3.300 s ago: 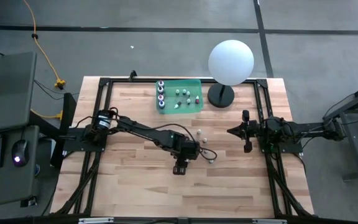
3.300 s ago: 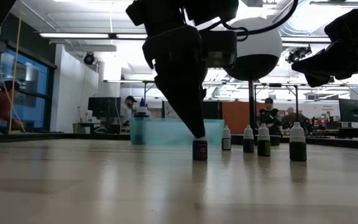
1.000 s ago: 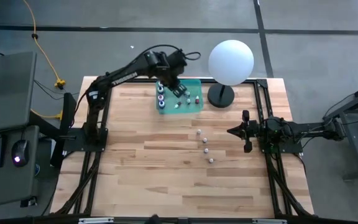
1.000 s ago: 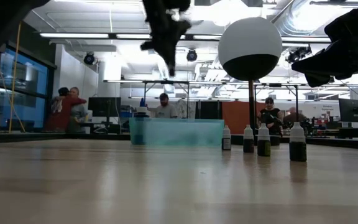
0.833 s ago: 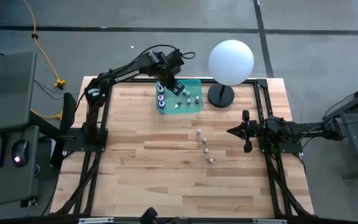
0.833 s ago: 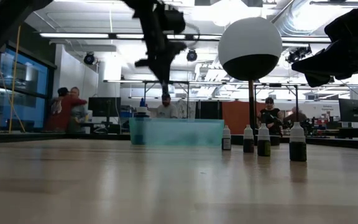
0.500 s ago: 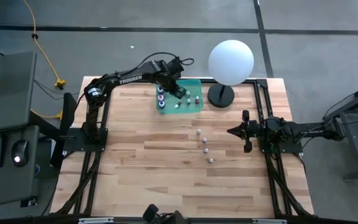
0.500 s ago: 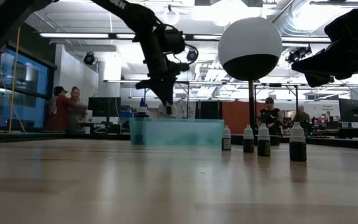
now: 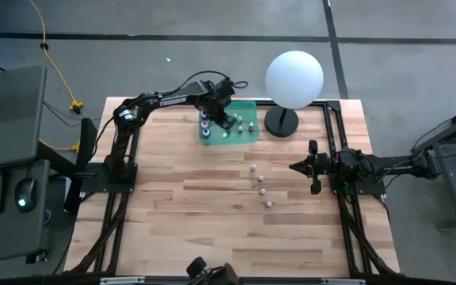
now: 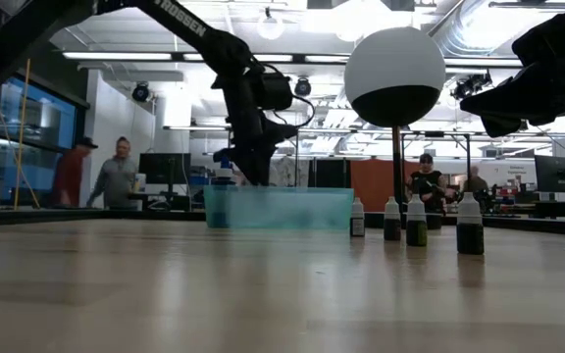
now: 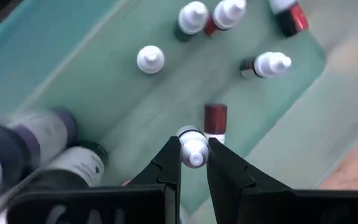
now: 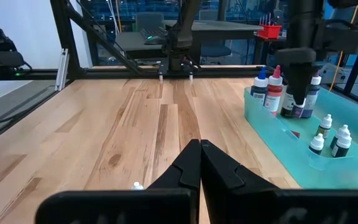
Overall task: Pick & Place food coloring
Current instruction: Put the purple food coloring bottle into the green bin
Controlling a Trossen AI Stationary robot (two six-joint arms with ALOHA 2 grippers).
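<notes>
My left gripper (image 9: 219, 118) is low over the green tray (image 9: 248, 106) at the table's far edge, shut on a small red food coloring bottle with a white cap (image 11: 215, 117). Other small white-capped bottles (image 11: 150, 59) and larger ones (image 11: 47, 132) stand in the tray. Several more food coloring bottles (image 9: 261, 180) stand upright in a row on the bare wood right of centre. My right gripper (image 9: 293, 167) waits shut at the table's right side, above the wood (image 12: 199, 149). My left gripper pinches the bottle's white cap (image 11: 193, 140) between its two fingertips (image 11: 172, 153). The fingers come from above, pointing down into the tray. The red body hangs below the cap, close to upright. Whether its bottom touches the tray floor I cannot tell.
A big white sphere lamp (image 9: 294, 77) on a black base stands right of the tray. The table's black frame rails (image 9: 335, 127) run along its sides. Open wood lies across the near half (image 9: 196, 229). People move in the room beyond the table (image 10: 121, 176).
My left gripper has shut on the red bottle on the open wood and carried it across to the tray, where it is now low inside. My right arm has kept still.
</notes>
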